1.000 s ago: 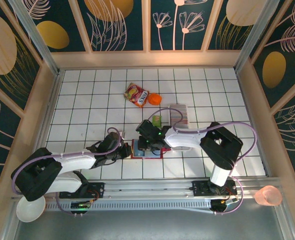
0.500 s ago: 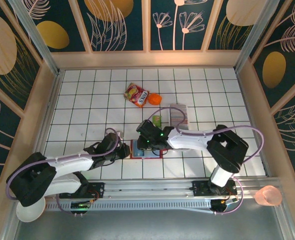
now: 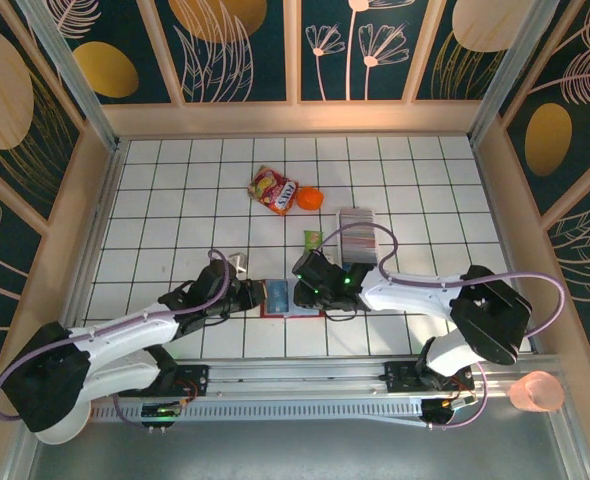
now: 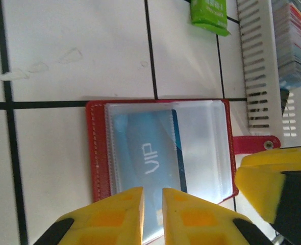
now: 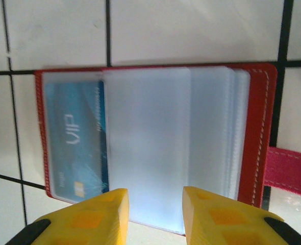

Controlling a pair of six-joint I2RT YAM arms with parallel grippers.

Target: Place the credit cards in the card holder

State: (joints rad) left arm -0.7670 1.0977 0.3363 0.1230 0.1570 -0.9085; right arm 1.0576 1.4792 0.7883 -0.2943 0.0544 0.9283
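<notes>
The left arm (image 3: 125, 325) and right arm (image 3: 415, 290) each consisted of white link housings joined by black joint modules. A lilac cable (image 3: 535, 285) looped from base to wrist on each arm. The left gripper (image 4: 152, 209) and right gripper (image 5: 154, 214) carried yellow fingers (image 5: 97, 217) with orange recessed panels and black mounts.

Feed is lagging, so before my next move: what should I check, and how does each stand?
1. Red folding leather-like card holder lying open: ok.
2. Blue VIP card fully inside its clear sleeve: cannot tell.
3. Left gripper holding that card: no.
4. Right gripper open: ok.
5. Spare stacked cards in white slotted plastic tray: ok.
</notes>
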